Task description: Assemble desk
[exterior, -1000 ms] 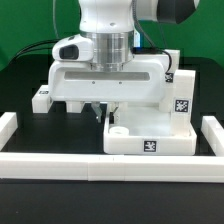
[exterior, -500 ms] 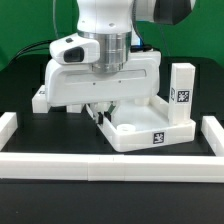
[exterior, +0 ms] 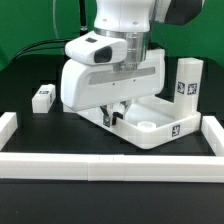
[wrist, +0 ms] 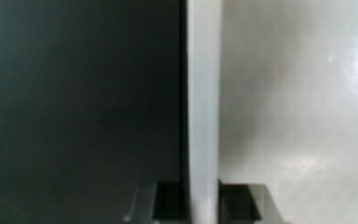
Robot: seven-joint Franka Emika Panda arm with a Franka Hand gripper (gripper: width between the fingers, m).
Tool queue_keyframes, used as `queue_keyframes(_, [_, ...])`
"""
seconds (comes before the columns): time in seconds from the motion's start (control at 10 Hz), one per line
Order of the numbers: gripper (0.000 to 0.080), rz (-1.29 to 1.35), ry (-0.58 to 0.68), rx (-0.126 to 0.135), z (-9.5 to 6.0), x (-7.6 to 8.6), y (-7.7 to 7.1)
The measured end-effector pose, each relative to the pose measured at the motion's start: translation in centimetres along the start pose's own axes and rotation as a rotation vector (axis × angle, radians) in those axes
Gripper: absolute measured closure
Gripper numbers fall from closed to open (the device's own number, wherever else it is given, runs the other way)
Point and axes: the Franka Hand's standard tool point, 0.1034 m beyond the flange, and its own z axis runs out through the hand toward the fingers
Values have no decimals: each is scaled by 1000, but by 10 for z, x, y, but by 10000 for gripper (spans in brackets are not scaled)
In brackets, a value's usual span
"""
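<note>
The tabletop (exterior: 158, 130) has been dragged toward the exterior view's right, its wall pinched tight in the claw (exterior: 113, 113); a lying leg (exterior: 42, 97) is now uncovered.

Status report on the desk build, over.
Tool shut on tabletop wall. Upright leg at tabletop's far side, exterior view's right. Lying leg apart, exterior view's left, not obstructing.

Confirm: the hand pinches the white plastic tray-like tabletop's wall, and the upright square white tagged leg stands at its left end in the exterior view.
No: the exterior view shows the leg at the tabletop's right end. The hand does pinch the wall.
</note>
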Motion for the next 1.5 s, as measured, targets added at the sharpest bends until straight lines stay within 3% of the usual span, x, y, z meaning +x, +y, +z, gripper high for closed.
queue_keyframes(0.4, [738, -204, -11, -21, 2, 3, -2])
queue_keyframes(0.8, [738, -506, -6, -54, -6, 47, -17])
queue_keyframes(1.2, [738, -722, -37, -62, -4, 41, -12])
queue_keyframes(1.3, [738, -729, -43, -58, -5, 45, -16])
queue_keyframes(1.5, [738, -729, -41, -50, -8, 75, -17])
